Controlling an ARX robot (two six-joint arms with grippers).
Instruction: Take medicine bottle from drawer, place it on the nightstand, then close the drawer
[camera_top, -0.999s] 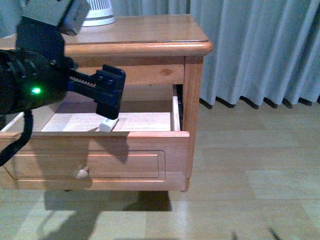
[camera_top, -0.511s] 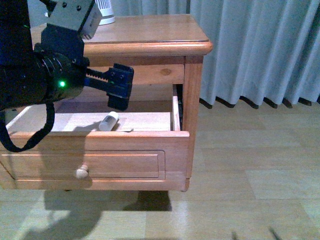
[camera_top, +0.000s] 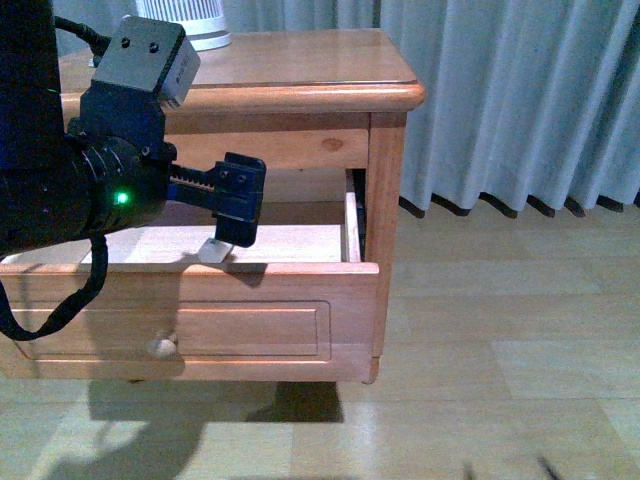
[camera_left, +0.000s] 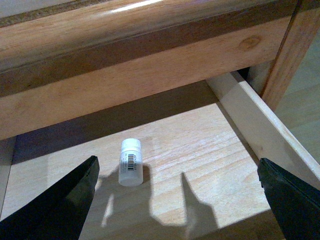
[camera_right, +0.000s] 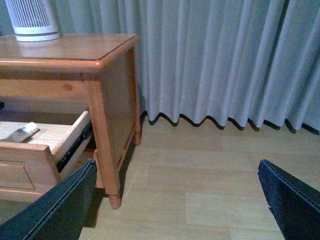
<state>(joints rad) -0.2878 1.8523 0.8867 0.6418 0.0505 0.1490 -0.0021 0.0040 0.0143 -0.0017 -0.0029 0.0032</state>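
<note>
Front view puts our left gripper (camera_top: 236, 205) left of centre in the frame, over the open drawer (camera_top: 250, 320), jaws wide apart and holding nothing. The medicine bottle (camera_top: 212, 253) lies on the drawer floor just beneath, nearer one finger than the other. We judge an uncentred descent could nudge it and send it rolling.

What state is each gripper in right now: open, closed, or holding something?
Left gripper: open, jaws wide, medicine bottle not gripped.
Right gripper: open, holding nothing.
</note>
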